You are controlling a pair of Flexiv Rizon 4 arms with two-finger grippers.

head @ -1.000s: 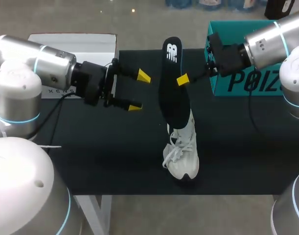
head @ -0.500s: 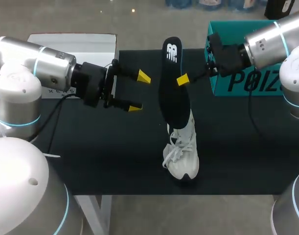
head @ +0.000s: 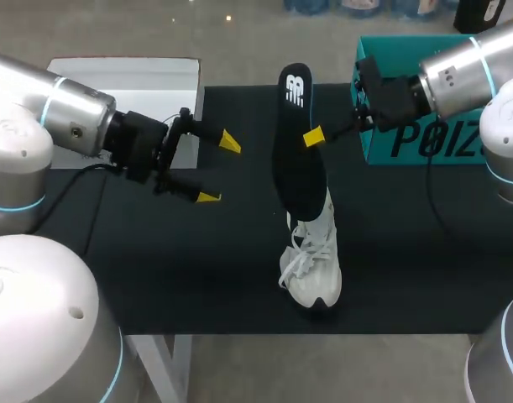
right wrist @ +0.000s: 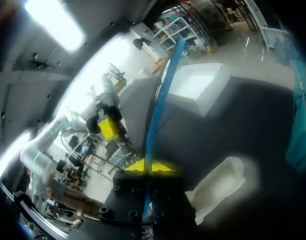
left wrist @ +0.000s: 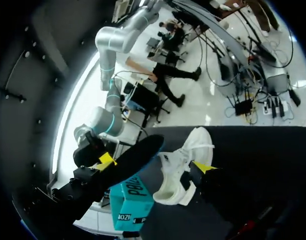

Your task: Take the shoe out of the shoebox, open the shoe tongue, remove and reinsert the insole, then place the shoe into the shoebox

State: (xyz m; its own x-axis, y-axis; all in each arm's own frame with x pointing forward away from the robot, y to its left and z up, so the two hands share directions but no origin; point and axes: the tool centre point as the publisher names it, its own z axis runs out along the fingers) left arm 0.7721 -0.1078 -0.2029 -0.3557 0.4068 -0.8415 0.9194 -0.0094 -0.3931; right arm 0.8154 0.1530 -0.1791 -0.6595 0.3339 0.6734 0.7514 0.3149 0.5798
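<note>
Black table — white shoe, teal shoebox, white box on it

The silver, round-jointed left arm comes in from the frame's left edge. Its black, yellow-tipped left gripper is left of centre with its fingers spread wide. The matching silver right arm enters from the upper right, and its black, yellow-tipped right gripper, above the frame's centre, pinches the edge of a thin black insole.

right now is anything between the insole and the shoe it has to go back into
Nothing visible does. The insole, clamped in the right jaws, hangs with its lower end right at the opening of the shoe. The left jaws are open and off to one side, clear of both.
</note>
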